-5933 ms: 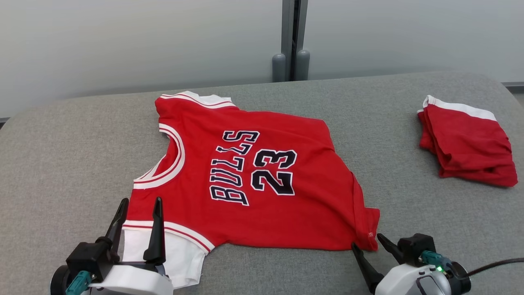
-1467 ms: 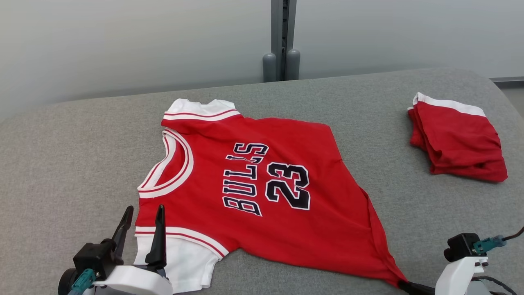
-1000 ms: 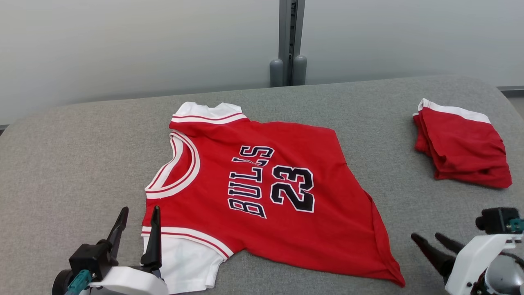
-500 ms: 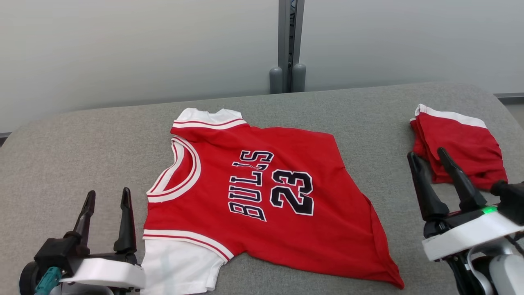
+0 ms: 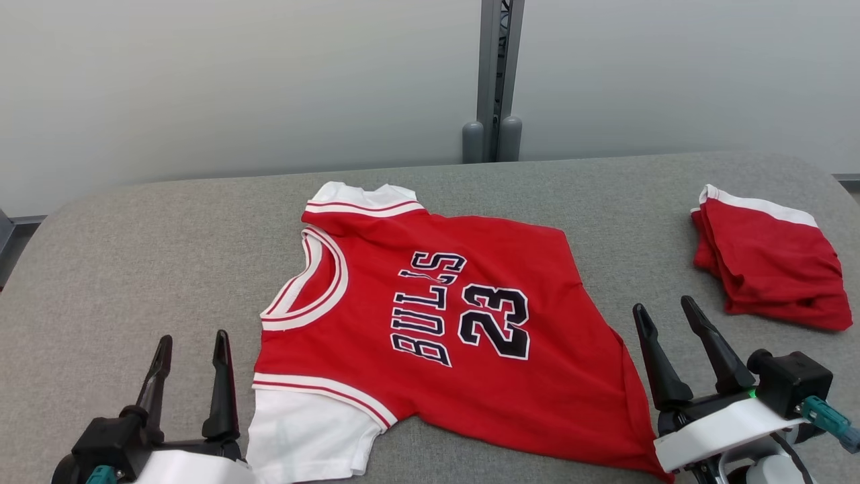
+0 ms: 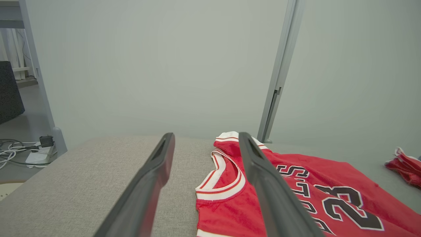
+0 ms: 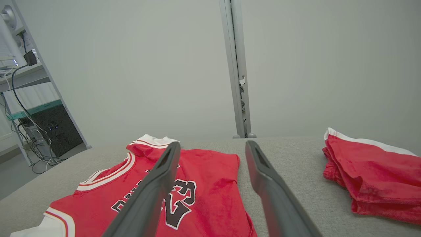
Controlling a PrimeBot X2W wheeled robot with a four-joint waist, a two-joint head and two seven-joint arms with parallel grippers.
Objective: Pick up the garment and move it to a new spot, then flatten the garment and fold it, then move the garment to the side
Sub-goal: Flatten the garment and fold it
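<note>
Both sets of jaws stand wide and empty. The right gripper (image 5: pixel 662 306) has dropped back from beside the folded red shorts (image 5: pixel 772 269) and now hovers just off the hem corner of the jersey (image 5: pixel 437 323), which it pinched moments earlier. The left gripper (image 5: pixel 192 337) hangs beside the white sleeve (image 5: pixel 302 437). The jersey lies spread, print up, in the middle of the grey table (image 5: pixel 134 255).

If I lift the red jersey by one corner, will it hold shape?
Likely floppy: the red jersey lies limp, creased near its hem, so it should drape and bunch. Probably light, being thin cloth. Pushed over the grey fabric surface, it may crumple rather than slide.
</note>
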